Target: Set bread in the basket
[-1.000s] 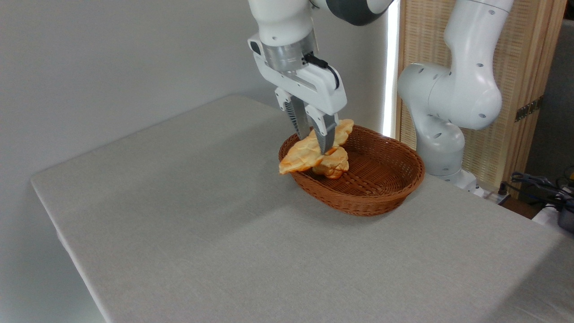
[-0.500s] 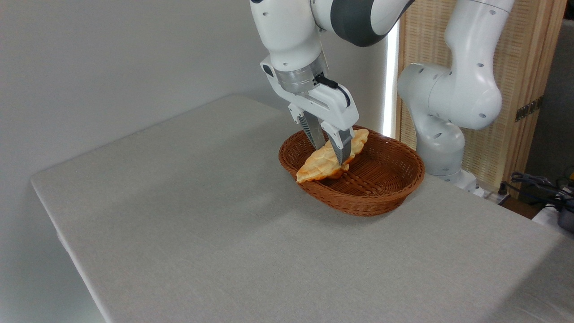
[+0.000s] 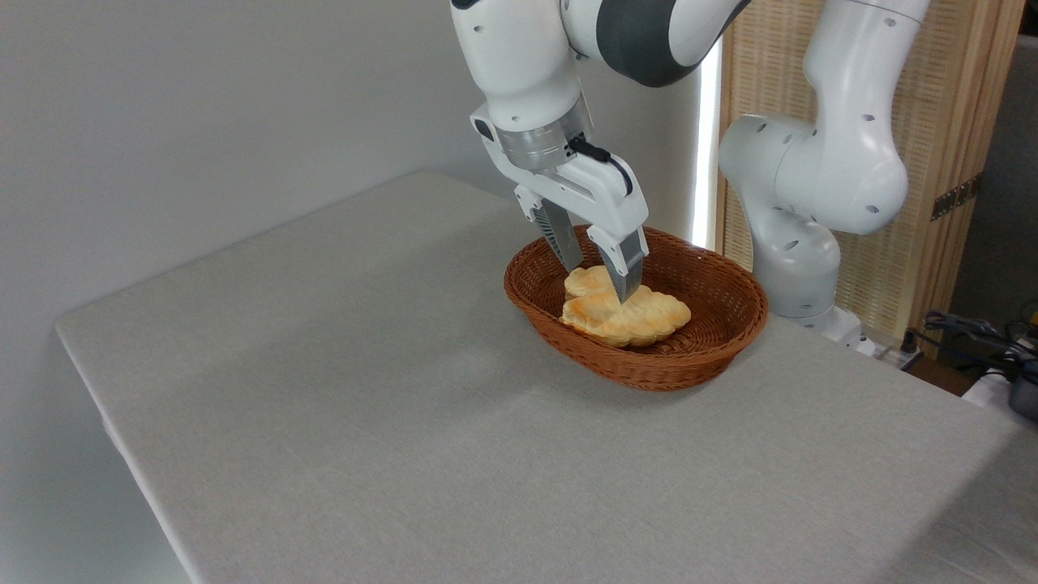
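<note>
Table (image 3: pixel 340 389): grey cloth-covered surface fills the left and lower part of the view, with a pale wall behind it.

Basket (image 3: pixel 689 361): oval brown wicker, low flared sides, standing on the table right of centre, toward the far edge.

Bread (image 3: pixel 628 316): long golden-brown pastry with lobed edges lies flat inside the basket, on its floor, long axis running left to right. A second, rounder bun (image 3: pixel 585 281) shows just behind its left end, partly covered by it and by the fingers.

Gripper (image 3: pixel 598 280): pointing down over the left half of the basket, fingers spread apart and holding nothing. The left finger hangs in front of the basket's rear wall; the right fingertip sits just above the bread's top, and contact cannot be confirmed from this angle.

Right of the basket: the arm's white base column (image 3: pixel 799 243) stands at the table's far edge, before a slatted wooden screen (image 3: pixel 949 122). Cables (image 3: pixel 973 337) lie at far right
</note>
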